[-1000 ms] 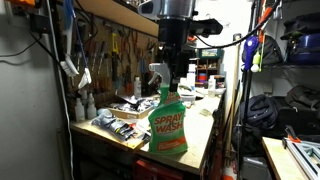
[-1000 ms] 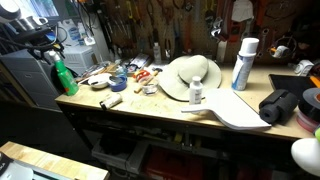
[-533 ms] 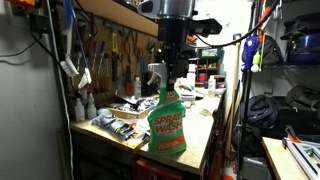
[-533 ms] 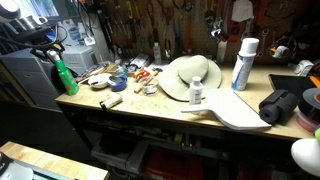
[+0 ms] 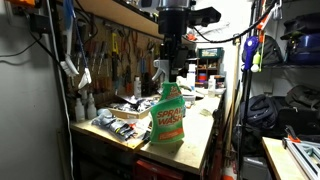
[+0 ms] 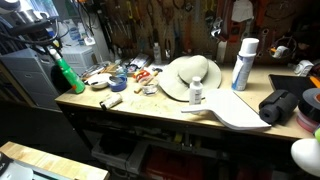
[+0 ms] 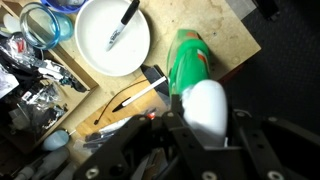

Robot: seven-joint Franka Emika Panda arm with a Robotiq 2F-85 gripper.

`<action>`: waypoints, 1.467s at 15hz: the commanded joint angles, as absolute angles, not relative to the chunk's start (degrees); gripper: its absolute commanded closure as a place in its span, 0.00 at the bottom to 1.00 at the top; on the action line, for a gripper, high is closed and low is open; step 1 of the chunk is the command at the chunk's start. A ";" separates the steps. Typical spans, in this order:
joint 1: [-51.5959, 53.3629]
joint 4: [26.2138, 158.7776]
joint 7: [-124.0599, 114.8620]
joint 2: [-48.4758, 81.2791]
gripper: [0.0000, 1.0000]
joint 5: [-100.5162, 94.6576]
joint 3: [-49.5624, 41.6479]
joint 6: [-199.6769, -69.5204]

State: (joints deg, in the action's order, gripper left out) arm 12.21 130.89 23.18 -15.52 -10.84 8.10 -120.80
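Observation:
A green spray bottle with an orange "Spray 'n Wash" label hangs tilted just above the front corner of the wooden workbench. My gripper comes down from above and is shut on the bottle's white spray head. In an exterior view the same bottle leans under the gripper at the bench's left end. In the wrist view the white spray head sits clamped in my gripper, with the green body pointing away over the bench.
A white round dish with a black-capped marker and a blue tape roll lie near the bottle. Further along are a white hat, a white spray can, a small white bottle and a black cylindrical object. Tools hang on the back wall.
The jaws have shut on the bottle's spray head. The bottle, upright on the bench before, has come up slightly and now leans to one side.

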 commanded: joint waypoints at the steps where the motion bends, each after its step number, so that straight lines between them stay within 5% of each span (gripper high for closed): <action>1: 11.82 128.88 23.04 -16.13 0.88 -11.40 8.13 -117.93; 11: 12.03 122.22 26.11 -17.15 0.88 -6.41 6.55 -105.27; 12: 11.94 124.88 23.97 -15.74 0.63 -8.61 7.47 -109.15; 17: 11.87 122.79 25.08 -15.92 0.63 -7.18 6.84 -106.78; 18: 11.30 121.84 24.75 -16.18 0.88 -7.59 6.44 -105.42; 22: 8.53 118.61 22.75 -16.49 0.88 -8.45 4.52 -102.89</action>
State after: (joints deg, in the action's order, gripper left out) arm 10.47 122.30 24.50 -15.76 -7.47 5.69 -106.14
